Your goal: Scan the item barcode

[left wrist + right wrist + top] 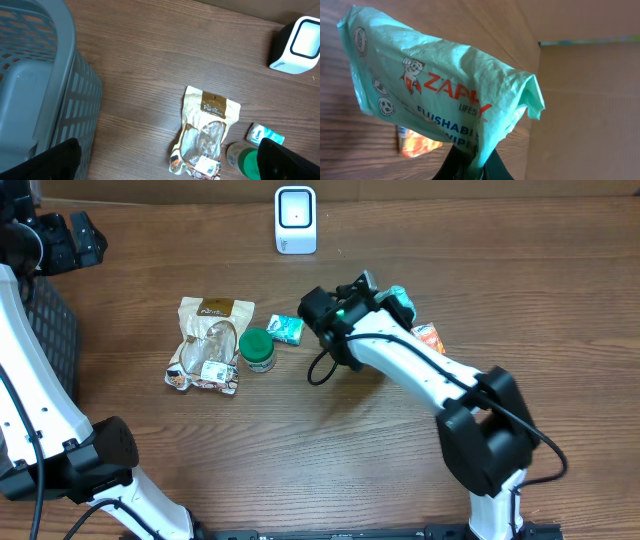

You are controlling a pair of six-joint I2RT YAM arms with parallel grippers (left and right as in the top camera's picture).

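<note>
Hanging at the far left of the table, my left claw [167,155] has its fingers spread wide apart with nothing between them. Right beside it is a grey slatted plastic basket [45,75], which fills the left side of that wrist's view.

To the right of the basket, out on the brown wooden table [200,470], a beige snack pouch with a clear window [208,342] lies flat. A small jar with a green lid [258,348] stands against the pouch's right edge. Just right of the jar is a small teal and white packet [287,329].

A white box-shaped barcode scanner [295,220] stands upright at the far edge of the table, behind the teal packet and well apart from it.

Further right, my right claw [472,161] is clamped on a mint-green soft plastic pack of flushable wipes [445,90], pinching it by one crumpled edge. The printed red and blue lettering faces my wrist camera. From overhead the pack sits right of the scanner and nearer the front, at the tip of my arm.

A small orange packet [428,337] lies on the table just right of the wipes, partly under my arm.
</note>
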